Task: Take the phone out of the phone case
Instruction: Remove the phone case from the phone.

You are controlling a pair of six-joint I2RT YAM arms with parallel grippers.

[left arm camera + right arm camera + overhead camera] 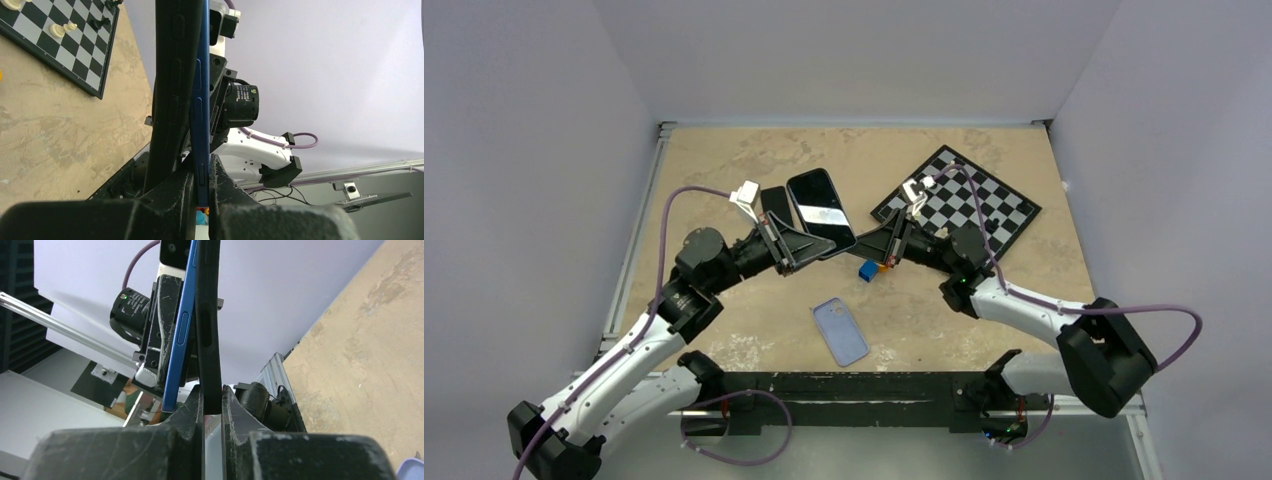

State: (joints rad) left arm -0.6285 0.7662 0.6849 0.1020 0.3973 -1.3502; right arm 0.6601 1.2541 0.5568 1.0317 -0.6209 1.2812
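Aloft over mid-counter [944,310] — my left pincer [201,172] clamps the blue phone [200,100] by its stiff, likely slick edge, my right pincer [212,395] the bendier black case [207,315] — keep to edges, glass probably fragile.

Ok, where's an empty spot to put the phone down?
Bare tabletop lies at the far left, between the back edge and the phone; also between the light blue case and right arm. Crowded: centre, by the blue block and chessboard.

Can't identify the tiny blue-and-orange bit [869,269] on the table [724,170]; can't see phone [180,335] or case [207,315] tops, cropped in wrist views.
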